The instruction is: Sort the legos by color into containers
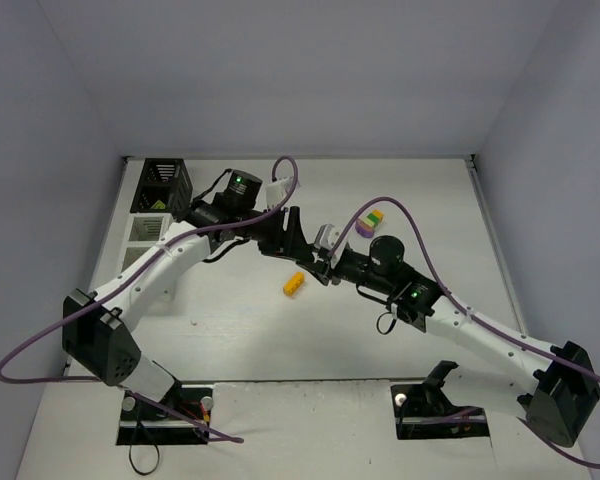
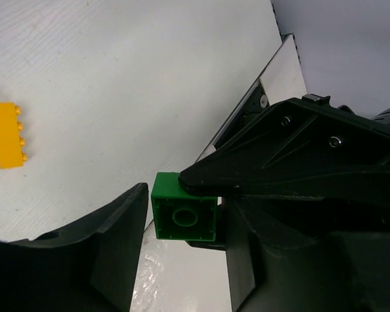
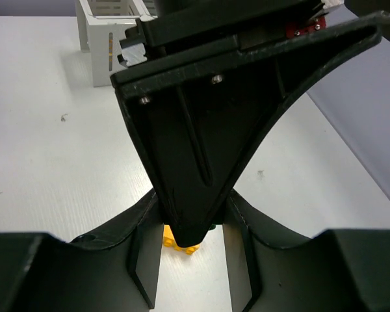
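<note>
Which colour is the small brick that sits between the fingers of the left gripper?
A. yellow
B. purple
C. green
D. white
C: the left wrist view shows a green brick between the fingers of the left gripper, while the yellow brick lies apart on the table.
</note>
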